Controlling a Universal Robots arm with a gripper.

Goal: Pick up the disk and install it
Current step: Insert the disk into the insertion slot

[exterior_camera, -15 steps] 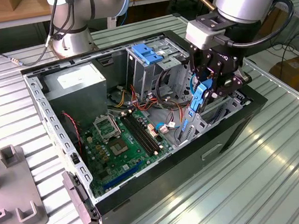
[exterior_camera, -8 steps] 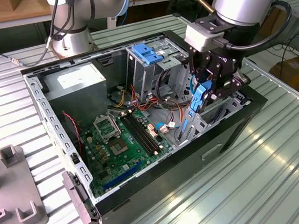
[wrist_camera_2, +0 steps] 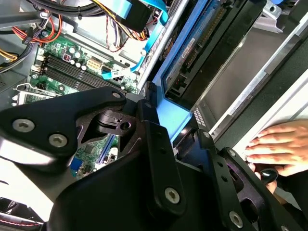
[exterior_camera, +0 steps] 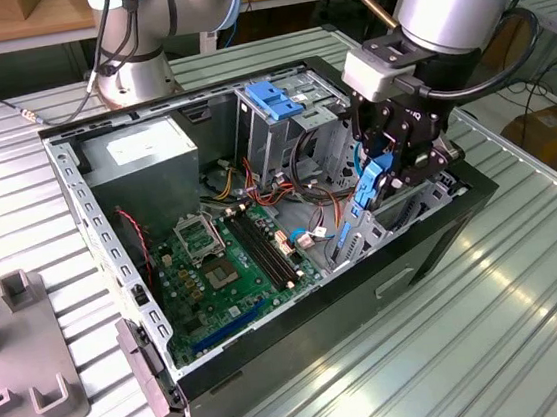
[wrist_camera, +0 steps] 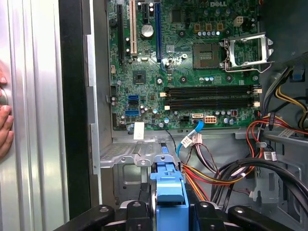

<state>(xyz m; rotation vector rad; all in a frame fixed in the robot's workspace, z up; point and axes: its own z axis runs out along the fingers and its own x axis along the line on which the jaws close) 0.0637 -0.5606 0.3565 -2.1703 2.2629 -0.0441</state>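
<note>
First wrist view: the gripper (wrist_camera: 168, 214) has its black fingers (wrist_camera: 208, 211) closed on the blue carrier end of the disk (wrist_camera: 168, 185), one finger on each side. Just past the disk lies a bare metal bay floor, then a bundle of red, yellow and black cables (wrist_camera: 269, 139), and beyond these the green motherboard (wrist_camera: 192, 62) with its open processor socket. In the second wrist view the disk's dark body runs away from the fingers along a metal wall, and a hand (wrist_camera_2: 279, 144) rests on the table beyond the case rim. In the exterior view the disk stands steeply tilted inside the open case (exterior_camera: 323, 334), at the corner towards the exterior view's right, its upper end in the gripper. Its lower end appears to reach the bay there, though contact cannot be judged. Farther back stand a drive cage topped by a blue latch (exterior_camera: 274, 98) and a grey power supply (exterior_camera: 141, 154). The case lies on a ribbed metal table (exterior_camera: 513, 323).
</note>
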